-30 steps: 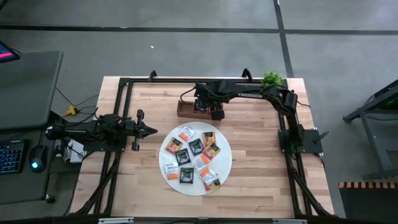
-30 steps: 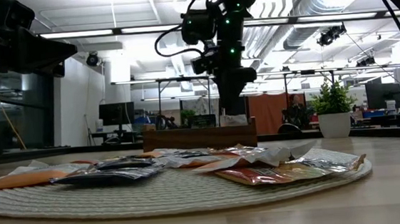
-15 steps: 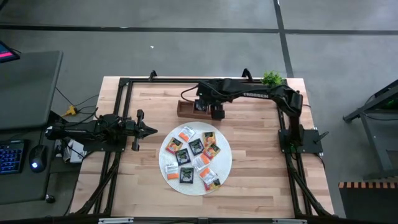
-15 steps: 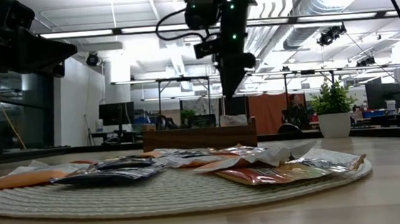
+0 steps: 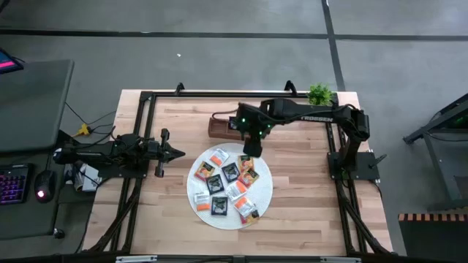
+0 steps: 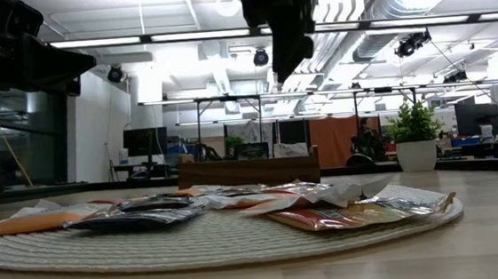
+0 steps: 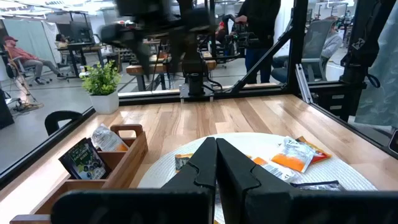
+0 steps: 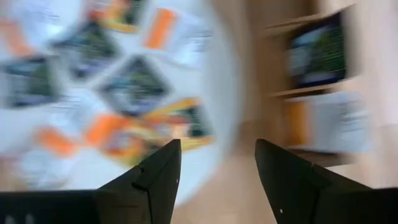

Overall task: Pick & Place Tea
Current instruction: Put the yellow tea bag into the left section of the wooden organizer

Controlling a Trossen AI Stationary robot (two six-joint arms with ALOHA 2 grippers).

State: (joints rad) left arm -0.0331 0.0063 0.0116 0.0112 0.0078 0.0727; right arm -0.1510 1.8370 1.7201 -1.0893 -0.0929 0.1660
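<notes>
Above the worktop, our right hand (image 5: 247,145) hovers spread and empty over the far rim of the round white mat (image 5: 265,196), apparently between pick-ups. The tea sachets (image 5: 219,205) lie scattered flat on that mat at the worktop's middle. Our left hand (image 5: 175,153) waits near the left edge, fingers pressed together. Both wrist views show two sachets already standing in the wooden tray (image 7: 127,163); the high view hides them behind the arm.
</notes>
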